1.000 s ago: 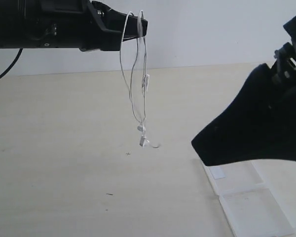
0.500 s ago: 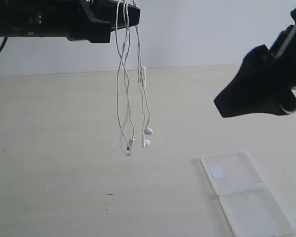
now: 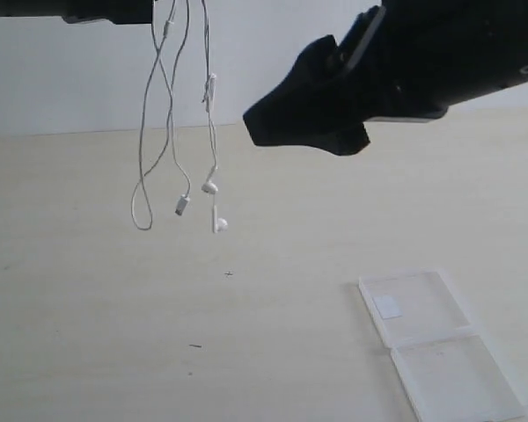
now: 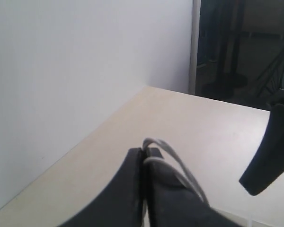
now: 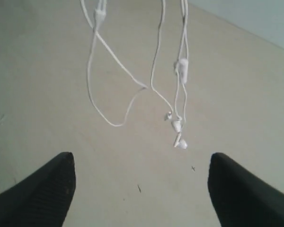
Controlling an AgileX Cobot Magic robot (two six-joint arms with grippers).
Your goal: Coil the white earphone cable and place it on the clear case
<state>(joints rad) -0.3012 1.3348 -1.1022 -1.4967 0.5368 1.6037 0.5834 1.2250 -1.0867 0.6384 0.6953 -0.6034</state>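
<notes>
While the very thin white earphone cable hangs in loose, uneven loops from the left claw, none of it touches the pale wooden table. That claw is pinched shut on the wire at its upper bends. The right claw has its fingers spread wide with nothing between them, and faces the dangling strands without touching them. The flat transparent hinged plastic case lies open on the table, well apart from the cable, with a small white square sticker on its farther half.

As I judge it, the wire is thin and held at a single pinch, so a quick swing could let a strand slide out and drop the bundle uncoiled. The two small white earbuds and the plug hang free at different heights. They may sway and tangle, or the right claw may close on air or on one strand only. A light, springy coil could also slip off the smooth case.

Room is generous: bare table lies under and around the cable, and nothing stands between it and the case. The case sits by the exterior view's lower right corner, so I cannot tell how near the table's edge it is.
</notes>
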